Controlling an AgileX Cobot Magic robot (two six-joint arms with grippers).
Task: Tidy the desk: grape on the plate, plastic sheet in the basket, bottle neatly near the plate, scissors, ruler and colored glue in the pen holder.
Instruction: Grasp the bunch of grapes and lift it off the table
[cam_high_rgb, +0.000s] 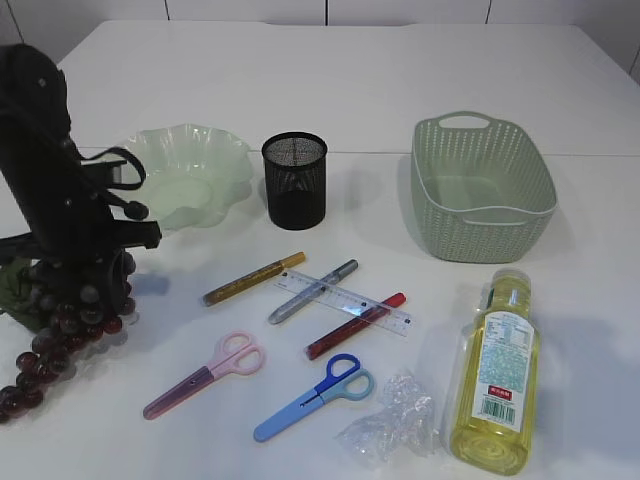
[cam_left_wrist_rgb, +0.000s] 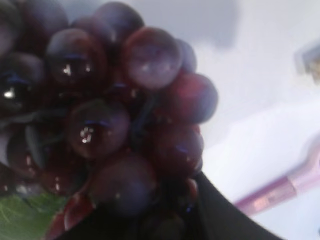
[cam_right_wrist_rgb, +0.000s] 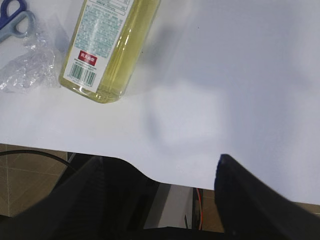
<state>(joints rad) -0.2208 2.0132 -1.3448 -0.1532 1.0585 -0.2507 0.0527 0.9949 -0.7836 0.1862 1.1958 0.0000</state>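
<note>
Grapes (cam_high_rgb: 60, 325) lie at the far left edge of the tabletop (cam_high_rgb: 400, 70) in the exterior view, a dark red bunch trailing toward the near corner. The left arm stands right over them, its tool (cam_high_rgb: 85, 290) down among the upper berries — a sensible place to take a bunch, near where the stem gathers the fruit. The green plate (cam_high_rgb: 195, 175) sits just behind and to the right, with the black mesh pen holder (cam_high_rgb: 294, 180) beside it. The basket (cam_high_rgb: 482, 187) is further right; glue pens, ruler (cam_high_rgb: 345, 300), two scissors, the plastic sheet (cam_high_rgb: 392, 418) and the bottle (cam_high_rgb: 497, 375) are scattered in front, all untouched.

From the left wrist, berries fill about the left two thirds of the view, pressed close to the lens, with a scrap of green leaf (cam_left_wrist_rgb: 22, 212) at lower left and one dark finger (cam_left_wrist_rgb: 220, 215) rising at the bottom against the bunch. Whether the tool has actually pinched the grapes I cannot tell; no fingertip shows clearly.

From the right wrist, the right tool (cam_right_wrist_rgb: 160, 195) hangs spread and empty over the near tabletop edge, the bottle and plastic sheet lying well ahead of it — apparently parked while the left arm works.
</note>
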